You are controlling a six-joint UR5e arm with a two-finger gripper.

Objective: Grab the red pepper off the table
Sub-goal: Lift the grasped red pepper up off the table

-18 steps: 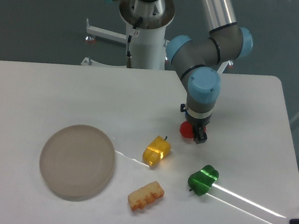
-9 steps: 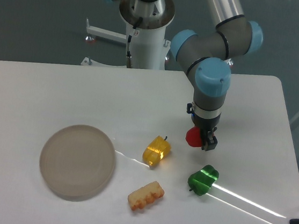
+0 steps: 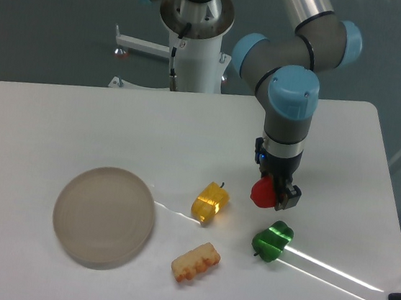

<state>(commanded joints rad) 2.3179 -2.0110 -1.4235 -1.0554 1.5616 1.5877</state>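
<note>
The red pepper (image 3: 261, 194) is glossy and small, and it hangs well above the white table (image 3: 59, 119), right of the yellow pepper. My gripper (image 3: 276, 194) points straight down from the arm and is shut on the red pepper, with its dark fingers partly covering the pepper's right side. The stem is hidden by the fingers.
A translucent yellow pepper (image 3: 210, 201) lies left of the gripper. A green pepper (image 3: 272, 240) lies below it, under the held pepper. An orange ridged toy (image 3: 196, 262) sits at front centre. A round beige plate (image 3: 104, 216) rests at the left.
The gripper has risen and shifted towards the front right with the red pepper held in it, and now sits nearer the green pepper.
</note>
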